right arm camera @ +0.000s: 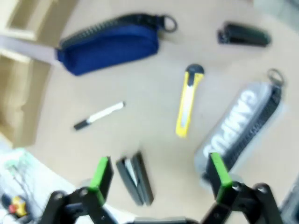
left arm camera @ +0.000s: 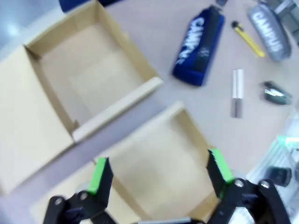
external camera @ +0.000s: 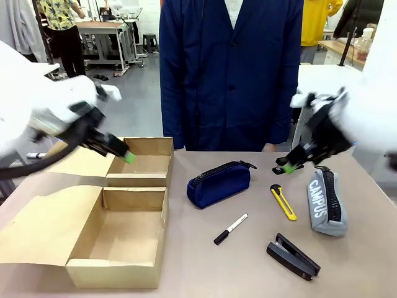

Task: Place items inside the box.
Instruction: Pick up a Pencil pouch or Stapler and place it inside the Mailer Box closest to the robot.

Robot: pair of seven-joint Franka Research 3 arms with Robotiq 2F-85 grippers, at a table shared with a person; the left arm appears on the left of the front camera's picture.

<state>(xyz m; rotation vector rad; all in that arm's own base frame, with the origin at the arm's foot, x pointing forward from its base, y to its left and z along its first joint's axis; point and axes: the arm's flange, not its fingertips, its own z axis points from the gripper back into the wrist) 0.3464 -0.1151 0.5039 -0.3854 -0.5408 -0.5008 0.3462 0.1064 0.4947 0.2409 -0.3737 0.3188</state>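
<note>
Two open cardboard box halves sit at the table's left, the far one [external camera: 149, 146] and the near one [external camera: 115, 273]. My left gripper [external camera: 126, 154] hovers open over them, nothing between its fingers, and looks down on both halves [left arm camera: 88, 70] [left arm camera: 159, 154]. To the right lie a navy zip pouch [external camera: 218, 184], a yellow utility knife [external camera: 283, 202], a black-and-white marker [external camera: 231, 228], a black stapler [external camera: 293, 256] and a grey-black pouch with white lettering [external camera: 325, 203]. My right gripper [external camera: 286, 166] hangs open above the knife [right arm camera: 188, 106] and the grey pouch [right arm camera: 243, 126], holding nothing.
A person in a dark blue coat [external camera: 229, 74] stands at the table's far edge, hands partly in sight. A small black oblong piece [right arm camera: 243, 35] lies beyond the grey pouch. The marker lies between the boxes and the stapler.
</note>
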